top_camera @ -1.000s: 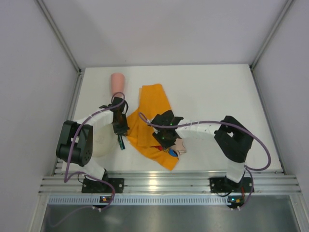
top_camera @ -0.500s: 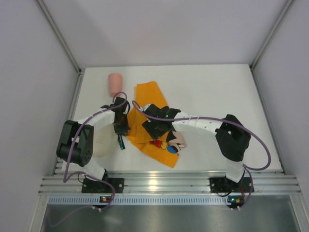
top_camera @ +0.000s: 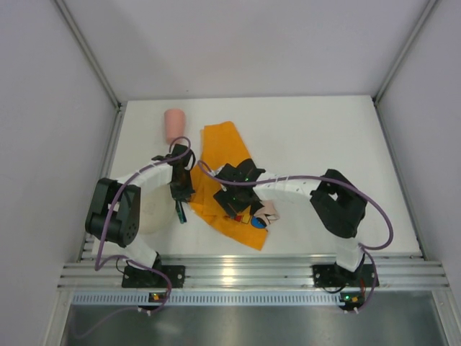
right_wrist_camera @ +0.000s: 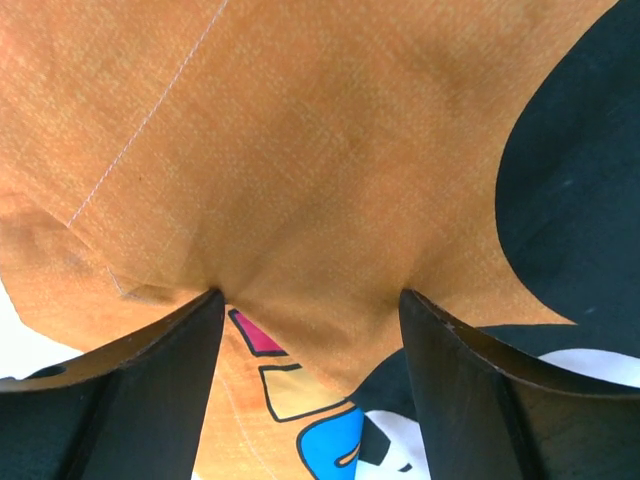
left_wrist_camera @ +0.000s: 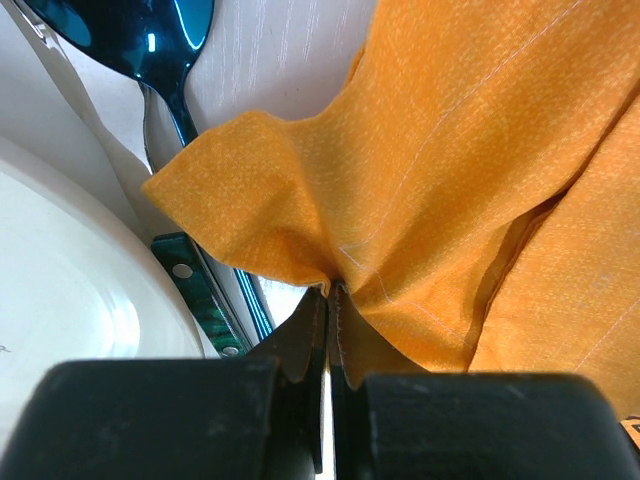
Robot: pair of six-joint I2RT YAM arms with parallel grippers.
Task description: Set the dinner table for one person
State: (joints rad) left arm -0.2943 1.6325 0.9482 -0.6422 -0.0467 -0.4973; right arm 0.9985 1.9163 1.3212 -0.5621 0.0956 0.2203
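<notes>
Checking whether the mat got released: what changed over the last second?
The right gripper moved left and farther over the orange mat, its jaws opening; the mat's far end shifted slightly left. The left gripper stayed shut on the mat's edge; the pink cup rolled slightly and the plate did not move.

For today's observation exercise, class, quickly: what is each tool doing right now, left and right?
Left tool: closed, pinching a fold of the orange cloth.
Right tool: open over the same cloth, holding nothing.
</notes>
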